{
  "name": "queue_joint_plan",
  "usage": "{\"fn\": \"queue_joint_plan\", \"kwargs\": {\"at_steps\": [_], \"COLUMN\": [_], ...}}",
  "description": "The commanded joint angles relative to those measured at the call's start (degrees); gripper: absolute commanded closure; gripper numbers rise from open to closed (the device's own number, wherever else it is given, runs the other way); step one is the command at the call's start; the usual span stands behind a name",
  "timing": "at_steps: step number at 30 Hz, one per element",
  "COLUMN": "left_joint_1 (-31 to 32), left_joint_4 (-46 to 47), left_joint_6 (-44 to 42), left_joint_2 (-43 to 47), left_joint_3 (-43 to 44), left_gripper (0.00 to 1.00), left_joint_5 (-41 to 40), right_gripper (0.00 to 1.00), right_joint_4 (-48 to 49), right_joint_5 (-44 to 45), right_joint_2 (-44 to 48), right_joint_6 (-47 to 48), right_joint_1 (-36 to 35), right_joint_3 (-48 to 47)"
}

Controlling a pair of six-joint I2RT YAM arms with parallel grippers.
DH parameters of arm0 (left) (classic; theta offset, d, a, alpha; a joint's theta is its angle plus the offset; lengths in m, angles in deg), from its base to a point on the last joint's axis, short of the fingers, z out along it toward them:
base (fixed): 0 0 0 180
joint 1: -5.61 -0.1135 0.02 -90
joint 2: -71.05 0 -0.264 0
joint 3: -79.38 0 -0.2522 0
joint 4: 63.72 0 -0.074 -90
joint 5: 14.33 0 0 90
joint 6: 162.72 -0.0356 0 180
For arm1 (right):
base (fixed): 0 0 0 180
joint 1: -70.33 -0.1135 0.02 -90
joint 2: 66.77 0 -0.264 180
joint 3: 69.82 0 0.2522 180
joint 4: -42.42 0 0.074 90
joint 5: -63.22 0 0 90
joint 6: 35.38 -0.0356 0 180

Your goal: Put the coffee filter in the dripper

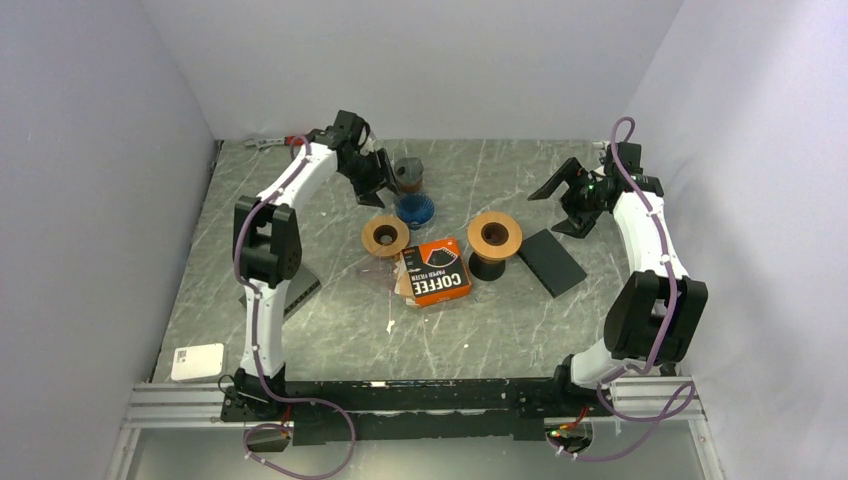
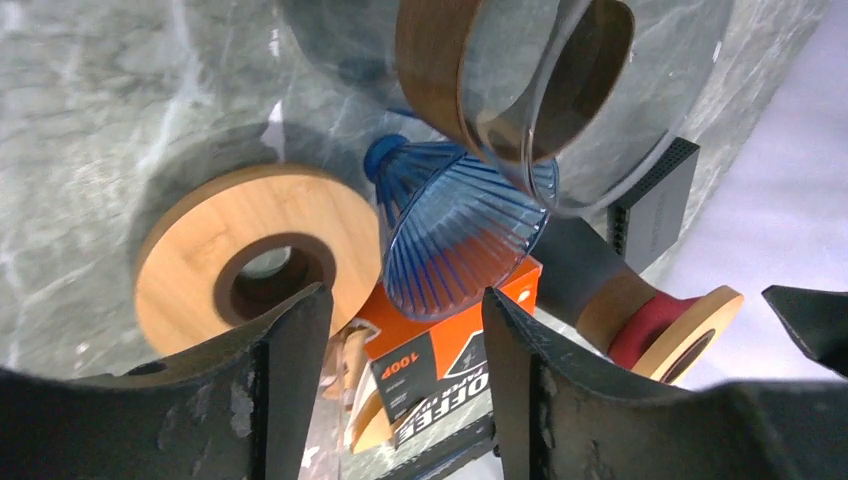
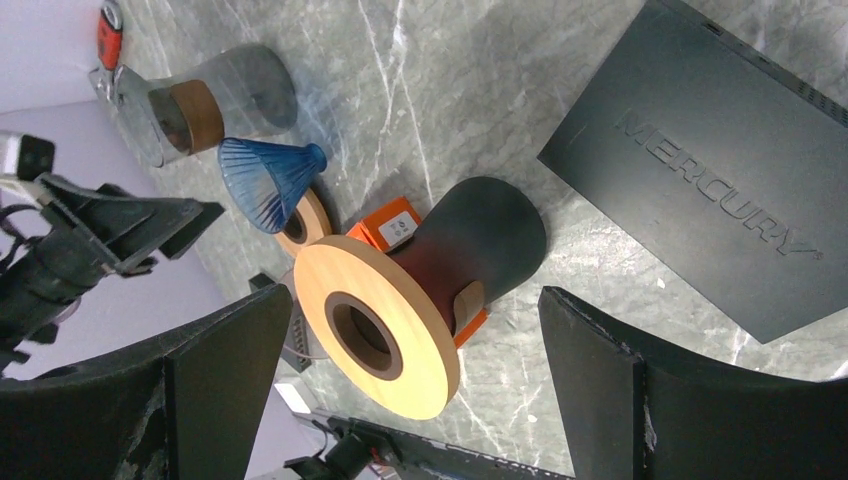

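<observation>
The coffee filter box [image 1: 436, 272], orange with COFFEE printed on its lid, lies flat near the middle of the marble surface [image 1: 500, 320]. It sits between a flat wooden ring [image 1: 372, 238] on its far left and a dark stand [image 1: 487, 267] with a wooden top on its far right. Against the box's left edge lies a clear wrap [image 1: 397, 283] with something tan inside; whether these are filters I cannot tell. The blue dripper [image 1: 415, 208], ribbed and cone-shaped, is just behind the wooden ring, and a smoky glass dripper [image 1: 408, 172] with a wooden collar is just behind that. The left end effector [image 1: 380, 188] hangs beside the 2 drippers, its fingers [image 2: 290, 370] spread apart with nothing between them. The right end effector [image 1: 560, 208] is off to the right, also spread wide and holding nothing, above the far end of a black box [image 1: 551, 262] marked MERCURY that lies just right of the stand.
</observation>
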Motion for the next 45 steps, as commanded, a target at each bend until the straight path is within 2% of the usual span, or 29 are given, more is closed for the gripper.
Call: {"fn": "queue_joint_plan", "kwargs": {"at_steps": [1, 6, 13, 19, 29, 38, 45], "left_joint_1": [1.2, 1.3, 1.4, 1.4, 1.5, 2.3, 6.4], "left_joint_4": [5.3, 7.2, 7.5, 7.4, 6.7, 3.6, -3.0], "left_joint_6": [4.1, 5.7, 5.2, 4.3, 2.6, -0.7, -4.5], "left_joint_2": [-2.4, -3.8, -4.5, -3.2, 0.7, 5.4, 6.4], "left_joint_3": [-0.8, -2.4, -4.1, -5.5, -9.3, -9.6, -1.7], "left_gripper": [0.4, 0.47, 0.65, 0.8, 1.0, 1.0, 1.0], "left_joint_5": [5.4, 5.8, 6.3, 6.2, 6.1, 4.9, 2.0], "right_gripper": [0.0, 0.0, 0.0, 0.0, 0.0, 0.0, 0.0], "right_joint_4": [-0.5, -1.0, -0.6, -0.8, -1.3, -3.5, -7.6], "right_joint_5": [-1.8, -2.5, -2.9, -2.7, -2.1, -1.1, -1.4], "right_joint_2": [-0.5, -0.9, -0.9, -0.6, -0.1, 0.3, -2.2], "right_joint_6": [1.3, 1.9, 1.2, 0.8, 0.8, 4.0, 8.7], "right_joint_1": [0.2, 0.2, 0.2, 0.2, 0.2, 0.0, -3.7], "right_joint_3": [-3.5, -3.9, -3.8, -4.0, -4.4, -9.9, -20.2]}}
